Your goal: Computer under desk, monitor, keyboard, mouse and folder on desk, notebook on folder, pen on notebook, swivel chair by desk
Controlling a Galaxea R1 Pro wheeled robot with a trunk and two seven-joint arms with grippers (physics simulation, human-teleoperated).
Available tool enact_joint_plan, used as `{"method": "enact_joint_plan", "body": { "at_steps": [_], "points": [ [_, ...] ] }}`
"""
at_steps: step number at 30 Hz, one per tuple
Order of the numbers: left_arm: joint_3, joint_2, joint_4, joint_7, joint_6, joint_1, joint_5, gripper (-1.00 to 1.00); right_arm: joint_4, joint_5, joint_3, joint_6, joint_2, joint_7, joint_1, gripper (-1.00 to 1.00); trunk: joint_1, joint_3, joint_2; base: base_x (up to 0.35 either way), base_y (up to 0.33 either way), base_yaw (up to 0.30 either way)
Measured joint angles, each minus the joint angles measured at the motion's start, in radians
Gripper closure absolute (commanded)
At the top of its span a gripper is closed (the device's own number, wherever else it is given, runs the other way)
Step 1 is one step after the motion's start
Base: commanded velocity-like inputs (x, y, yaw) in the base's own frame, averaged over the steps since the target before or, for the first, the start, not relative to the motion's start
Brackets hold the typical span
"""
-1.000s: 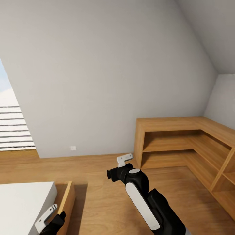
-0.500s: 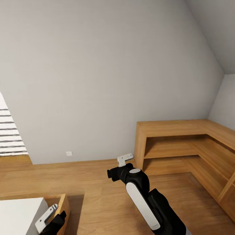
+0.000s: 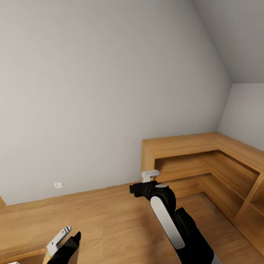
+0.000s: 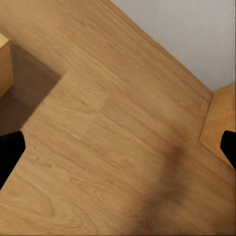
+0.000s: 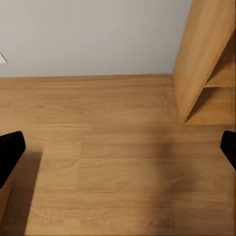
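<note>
Soft, even, fairly bright light with no visible lamp and no glare. The grey wall (image 3: 91,91) is smoothly lit, darkening slightly toward the sloped ceiling (image 3: 234,33). The insides of the wooden corner shelf unit (image 3: 205,161) sit in mild shade. On the wood floor (image 5: 108,147), a broad, soft-edged shadow lies below and ahead of the right gripper (image 5: 118,152). A similar blurred dark patch lies under the left gripper (image 4: 118,147), with a sharper shadow beside a wooden edge (image 4: 4,64). Rendering is clean; wrist views look slightly soft.

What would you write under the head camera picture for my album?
Robot arms over a wood floor, facing a grey wall and corner shelves.
</note>
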Motion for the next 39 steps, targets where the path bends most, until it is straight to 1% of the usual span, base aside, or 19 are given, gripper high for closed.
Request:
{"method": "enact_joint_plan", "body": {
  "at_steps": [1, 2, 6, 13, 24, 29, 33, 35, 36, 39],
  "points": [
    [0.000, -0.007, 0.010, -0.053, 0.014, -0.003, 0.000, -1.00, 0.000, 0.000, -0.002, -0.001, 0.000, -0.001, 0.000, -1.00, 0.000, 0.000, 0.000, 0.036, 0.010, -0.298],
    [0.001, -0.012, 0.013, -0.076, 0.018, -0.004, 0.000, -1.00, 0.000, 0.000, -0.002, -0.002, 0.000, -0.002, 0.000, -1.00, 0.000, 0.000, 0.000, 0.023, 0.006, -0.298],
    [0.001, -0.015, 0.015, -0.090, 0.021, -0.005, 0.000, -1.00, 0.000, 0.000, -0.003, -0.002, -0.001, -0.002, 0.001, -1.00, 0.000, 0.000, 0.000, 0.010, 0.003, -0.298],
    [0.001, -0.017, 0.016, -0.092, 0.021, -0.005, 0.001, -1.00, 0.000, 0.000, -0.003, -0.002, -0.001, -0.003, 0.000, -1.00, 0.000, 0.000, 0.000, 0.035, 0.000, -0.298],
    [0.001, -0.017, 0.016, -0.092, 0.021, -0.005, 0.000, -1.00, 0.000, 0.000, -0.003, -0.003, -0.001, -0.003, 0.000, -1.00, 0.000, 0.000, 0.000, 0.281, -0.003, -0.298],
    [0.001, -0.017, 0.016, -0.093, 0.022, -0.005, -0.017, -1.00, 0.000, 0.000, -0.003, -0.001, -0.001, -0.003, 0.000, -1.00, 0.000, 0.000, 0.000, 0.330, -0.080, -0.298],
    [0.001, -0.018, 0.016, -0.094, 0.022, -0.005, -0.029, -1.00, 0.000, 0.003, -0.004, 0.001, -0.002, -0.003, 0.001, -1.00, 0.000, 0.000, 0.000, 0.189, -0.057, -0.298],
    [0.000, -0.024, 0.016, -0.094, 0.022, -0.005, -0.032, -1.00, 0.000, 0.003, -0.004, 0.001, -0.004, -0.003, 0.008, -1.00, 0.000, 0.000, 0.000, 0.061, -0.019, -0.298],
    [0.001, -0.030, 0.017, -0.095, 0.023, -0.005, -0.035, -1.00, 0.000, 0.002, -0.005, 0.001, -0.005, -0.003, 0.028, -1.00, 0.000, 0.000, 0.000, 0.029, -0.009, -0.298],
    [0.001, -0.033, 0.016, -0.100, 0.023, -0.005, -0.036, -1.00, 0.000, 0.003, -0.006, 0.001, -0.006, -0.004, 0.056, -1.00, 0.000, 0.000, 0.000, 0.015, -0.004, -0.298]
  ]
}}
